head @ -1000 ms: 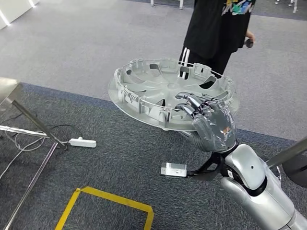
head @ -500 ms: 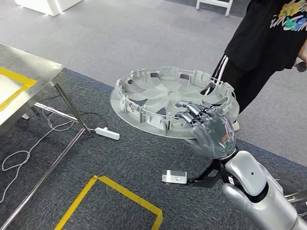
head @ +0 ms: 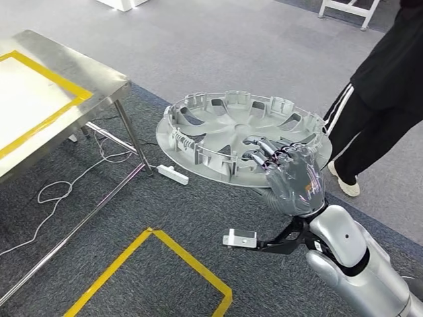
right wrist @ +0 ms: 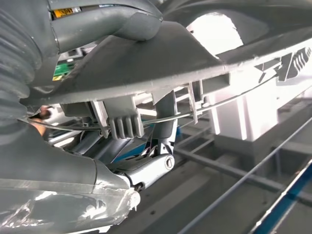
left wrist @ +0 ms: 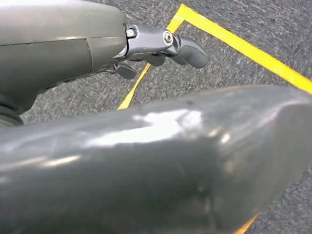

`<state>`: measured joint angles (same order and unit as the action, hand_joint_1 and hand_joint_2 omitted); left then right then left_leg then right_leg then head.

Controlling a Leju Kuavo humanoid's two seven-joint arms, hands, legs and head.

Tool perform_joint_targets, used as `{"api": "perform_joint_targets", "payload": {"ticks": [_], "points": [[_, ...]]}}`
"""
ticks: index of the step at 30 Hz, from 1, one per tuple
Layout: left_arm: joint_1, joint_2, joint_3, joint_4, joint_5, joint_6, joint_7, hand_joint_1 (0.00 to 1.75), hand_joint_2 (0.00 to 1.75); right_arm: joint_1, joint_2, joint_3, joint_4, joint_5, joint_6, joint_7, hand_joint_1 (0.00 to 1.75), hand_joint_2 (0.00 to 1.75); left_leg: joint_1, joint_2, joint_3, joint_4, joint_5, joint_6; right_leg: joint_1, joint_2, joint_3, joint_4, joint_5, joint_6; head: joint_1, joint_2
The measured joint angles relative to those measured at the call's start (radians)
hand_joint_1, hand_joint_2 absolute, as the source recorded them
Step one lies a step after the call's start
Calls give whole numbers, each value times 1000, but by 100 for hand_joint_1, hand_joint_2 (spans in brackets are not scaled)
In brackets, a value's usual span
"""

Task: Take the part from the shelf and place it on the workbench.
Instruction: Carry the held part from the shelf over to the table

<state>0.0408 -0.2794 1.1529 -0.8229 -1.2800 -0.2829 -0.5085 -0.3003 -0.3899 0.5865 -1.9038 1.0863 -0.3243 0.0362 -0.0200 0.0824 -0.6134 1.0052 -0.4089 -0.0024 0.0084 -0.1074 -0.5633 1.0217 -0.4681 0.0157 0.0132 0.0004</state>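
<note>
The part is a silver wheel cover (head: pixel 225 132), lying roughly flat in the air with its ribbed inner side up. My right hand (head: pixel 294 178) grips its near right rim, fingers over the top edge. From the right wrist view I see the cover's underside (right wrist: pixel 147 63) with a finger (right wrist: pixel 154 165) hooked on a clip of the rim. The steel workbench (head: pixel 107 82), with a yellow taped outline (head: pixel 49 112), stands to the left, apart from the cover. My left hand (left wrist: pixel 162 44) hangs over the carpet, fingers slightly bent and holding nothing.
A person in black (head: pixel 389 86) stands close behind the cover on the right. A white power strip (head: pixel 173 174) and loose cables (head: pixel 55 191) lie on the carpet by the bench leg (head: pixel 132 139). Yellow floor tape (head: pixel 190 261) marks a square below.
The whole picture has shifted as the camera turned: the workbench has come in from the left and the person has slid to the right. The wheel cover stays in my right hand.
</note>
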Motion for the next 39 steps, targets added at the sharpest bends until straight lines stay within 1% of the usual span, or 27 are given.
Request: {"api": "perform_joint_targets", "payload": {"ticks": [2,3,5,7,8,9,10,11,13,14,16,17,18,20,22,24,25,26,27,29,30,31,33,34,35,37,39], "points": [[-1,2,-4,4,3,6,0,0,0,-3,0,1,0,0,0,0,175,175,-2,-18,0,-11,0,11,2,-23,5,-3,-4,9,2,0],[-1,3,-6,8,7,10,0,0,0,-5,0,2,0,-1,0,1,175,175,1,-31,0,-13,2,15,1,-19,6,-1,-8,14,3,0],[-3,8,-14,18,18,22,0,0,0,-7,-2,3,0,-3,-1,5,175,175,9,-57,3,-18,7,26,-3,34,-14,51,-41,25,5,0],[-9,14,-27,30,29,31,0,0,0,-7,-6,5,0,-4,-1,8,175,175,14,-86,3,-18,10,33,-7,91,-77,181,-102,32,8,0],[-11,17,-33,37,33,33,0,0,0,-7,-8,6,1,-4,-1,8,175,175,14,-102,3,-18,10,34,-8,100,-111,247,-126,34,9,0],[-13,18,-38,45,36,35,0,0,0,-7,-9,6,2,-5,-1,9,175,175,15,-117,3,-18,10,34,-9,103,-134,285,-133,35,9,0],[-13,20,-42,52,39,37,1,0,0,-7,-10,7,3,-5,-1,10,175,175,16,-133,3,-17,10,34,-9,105,-140,285,-119,35,9,0],[-13,23,-46,59,42,40,2,0,0,-8,-11,7,3,-6,0,10,175,175,17,-149,3,-16,11,32,-11,108,-126,243,-86,36,9,0],[-14,29,-56,73,48,45,5,0,0,-10,-14,7,4,-8,0,11,175,175,20,-180,2,-12,10,25,-18,145,-65,103,-14,39,10,0],[-15,32,-61,79,52,49,6,0,0,-11,-16,7,4,-9,0,11,175,175,21,-194,-1,-8,11,19,-23,166,-39,47,6,40,9,0],[-15,38,-68,90,60,57,8,0,0,-12,-19,7,5,-13,1,11,175,175,23,-218,-11,-7,16,7,-25,185,-18,7,9,36,8,0],[-12,41,-71,98,68,63,10,0,0,-12,-20,8,5,-15,1,12,175,175,25,-229,-15,-8,20,1,-24,175,-16,5,10,30,8,0],[-7,45,-75,105,77,68,13,0,0,-13,-22,8,6,-17,2,12,175,175,26,-225,-18,-8,20,-5,-24,163,-16,4,12,24,8,0],[-1,50,-88,117,99,76,19,0,0,-12,-25,10,6,-20,4,14,175,175,22,-174,-37,28,-7,-15,-24,139,-14,0,16,9,3,0],[1,52,-106,124,121,78,28,0,0,-11,-30,11,6,-22,6,16,175,175,21,-111,-94,148,-72,-22,-21,113,-14,-1,15,-1,-3,0],[3,53,-124,129,138,78,34,0,0,-10,-33,13,6,-24,9,16,175,175,22,-95,-151,268,-116,-25,-18,84,-14,-1,13,-4,-3,0],[5,55,-132,130,143,78,36,0,0,-10,-33,15,6,-25,10,16,175,175,23,-93,-157,283,-112,-25,-17,70,-13,-1,12,-4,-3,0],[8,56,-138,131,146,78,38,0,0,-10,-34,16,6,-25,11,16,175,175,22,-90,-142,256,-90,-24,-17,57,-12,-1,11,-4,-3,0],[11,58,-142,132,146,78,39,0,0,-10,-34,17,6,-25,11,16,175,175,21,-80,-108,195,-58,-22,-17,45,-9,-1,9,-2,-3,0],[13,61,-149,132,147,78,41,0,0,-11,-35,18,6,-25,12,16,175,175,14,-39,-33,57,-9,-14,-12,22,-4,0,3,5,-3,0],[13,62,-153,132,147,78,42,0,0,-11,-37,18,6,-25,12,16,175,175,11,-25,-11,14,1,-9,-9,11,-2,1,0,9,-2,0],[13,62,-156,133,148,78,42,0,0,-12,-38,18,6,-25,12,16,175,175,7,-22,-3,-4,1,-4,-6,0,0,0,-2,14,-1,0],[18,61,-163,133,154,77,44,0,0,-13,-40,18,5,-25,13,17,175,175,8,-46,-3,-10,2,7,-6,-18,5,-5,-6,24,0,0],[22,60,-165,132,158,74,45,0,0,-13,-41,19,5,-25,14,17,175,175,12,-58,-1,-13,4,12,-7,-8,5,1,-13,30,0,0],[24,60,-167,132,162,71,48,0,0,-13,-42,19,5,-25,15,17,175,175,16,-70,1,-15,6,17,-9,16,-3,23,-29,35,2,0],[27,59,-173,131,167,65,52,0,0,-12,-45,20,5,-26,16,17,175,175,22,-93,3,-18,7,24,-12,79,-53,133,-85,42,8,0],[28,57,-179,130,171,60,54,0,0,-12,-46,20,5,-26,17,17,175,175,22,-119,3,-17,7,27,-13,102,-119,260,-130,45,11,0]]}}
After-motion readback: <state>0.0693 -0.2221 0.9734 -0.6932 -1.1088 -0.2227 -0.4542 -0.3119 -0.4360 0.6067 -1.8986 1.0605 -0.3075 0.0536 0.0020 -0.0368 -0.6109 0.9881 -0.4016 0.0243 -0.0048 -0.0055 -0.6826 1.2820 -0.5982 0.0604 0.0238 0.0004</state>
